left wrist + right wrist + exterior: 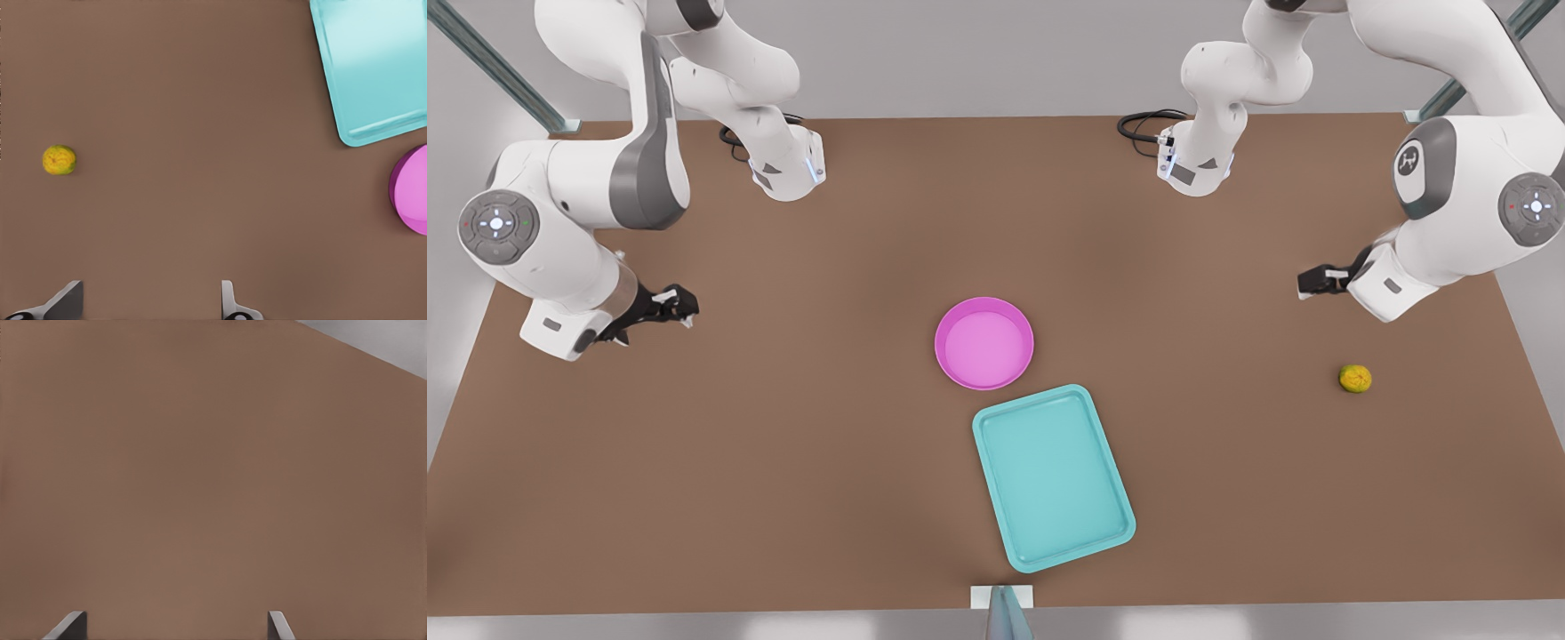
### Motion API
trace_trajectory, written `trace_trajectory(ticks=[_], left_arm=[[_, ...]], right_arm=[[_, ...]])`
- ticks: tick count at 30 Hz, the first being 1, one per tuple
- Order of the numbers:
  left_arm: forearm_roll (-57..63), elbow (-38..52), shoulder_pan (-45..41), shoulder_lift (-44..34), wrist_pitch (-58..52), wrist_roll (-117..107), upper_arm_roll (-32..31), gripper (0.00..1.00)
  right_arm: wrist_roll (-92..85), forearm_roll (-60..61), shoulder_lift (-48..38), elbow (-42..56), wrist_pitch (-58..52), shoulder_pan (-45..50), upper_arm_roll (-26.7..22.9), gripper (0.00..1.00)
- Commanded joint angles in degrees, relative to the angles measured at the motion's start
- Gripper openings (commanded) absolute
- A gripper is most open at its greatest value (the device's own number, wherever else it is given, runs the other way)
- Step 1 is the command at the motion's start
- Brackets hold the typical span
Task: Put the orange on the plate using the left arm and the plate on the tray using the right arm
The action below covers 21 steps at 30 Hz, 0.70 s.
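Observation:
The orange (pixel 1354 379) lies on the brown table near the front view's right; the left wrist view has the orange (pixel 59 160) ahead of my open left gripper (pixel 148 308). That left gripper (pixel 1316 283) hovers behind the fruit, apart from it. The pink plate (pixel 984 343) sits bare at the table's middle, just behind the teal tray (pixel 1052 476). Both plate (pixel 413 190) and tray (pixel 377 60) reach into the left wrist view. My right gripper (pixel 671 307) hangs open at the front view's left over bare table, with its fingertips (pixel 70 625) spread wide and nothing between them.
Two arm bases with black cables (pixel 1147 123) stand along the table's far edge. A small white mount (pixel 1002 597) sits at the near edge, close to the tray's corner. Open brown table (pixel 783 444) stretches between the right gripper and the plate.

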Motion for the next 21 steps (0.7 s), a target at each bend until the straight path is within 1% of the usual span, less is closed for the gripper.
trace_trajectory(ticks=[1, 3, 4, 5, 6, 8, 9, 10, 12, 18, 21], left_arm=[[0.2, 0.0, 0.3, 0.1, 2.9, 0.6, 0.0, 1.0], [0.0, -0.3, 0.5, 0.9, 3.1, 0.2, 0.0, 1.0], [-0.1, -1.7, 1.4, 4.6, 3.9, 0.5, 1.3, 1.0], [-0.3, -3.2, 3.3, 8.3, 10.6, -1.8, 2.3, 1.0], [-1.1, -3.9, 6.8, 12.5, 16.7, 1.3, 2.8, 1.0], [-4.5, -10.5, 9.6, 17.5, 32.2, 11.9, 4.1, 1.0], [-8.2, -10.6, 11.8, 20.6, 34.9, 18.0, 4.2, 1.0], [-8.4, -10.7, 12.2, 22.7, 38.2, 22.9, 5.4, 1.0], [-8.3, -10.7, 14.5, 25.9, 43.2, 29.6, 5.7, 1.0], [-7.8, -10.5, 16.7, 29.3, 48.4, 30.3, 5.9, 1.0], [-7.5, -10.9, 16.7, 30.2, 46.5, 31.6, 6.5, 1.0]], right_arm=[[-6.9, 0.0, -0.1, 0.0, 3.0, 0.0, 0.0, 1.0], [-6.8, 0.0, 0.1, 0.0, 3.0, -0.1, 0.0, 1.0], [-6.8, 0.0, 0.1, 0.0, 3.0, -0.1, 0.0, 1.0], [-6.8, 0.0, 0.1, 0.1, 3.0, -0.1, 0.0, 1.0], [-6.8, 0.0, 0.1, 0.1, 3.0, -0.1, 0.0, 1.0], [-6.8, -0.1, 0.1, 0.1, 3.0, -0.1, 0.0, 1.0], [-6.8, 0.0, 0.1, 0.1, 3.0, -0.1, 0.0, 1.0], [-6.8, -0.1, 0.1, 0.1, 3.0, -0.1, 0.0, 1.0], [-6.7, 0.1, 0.3, 0.2, 3.1, 0.0, 0.0, 1.0], [-6.8, 0.0, 0.4, 0.2, 3.2, 0.3, 0.0, 1.0], [-6.8, -0.1, 0.4, 0.2, 3.1, 0.5, 0.1, 1.0]])
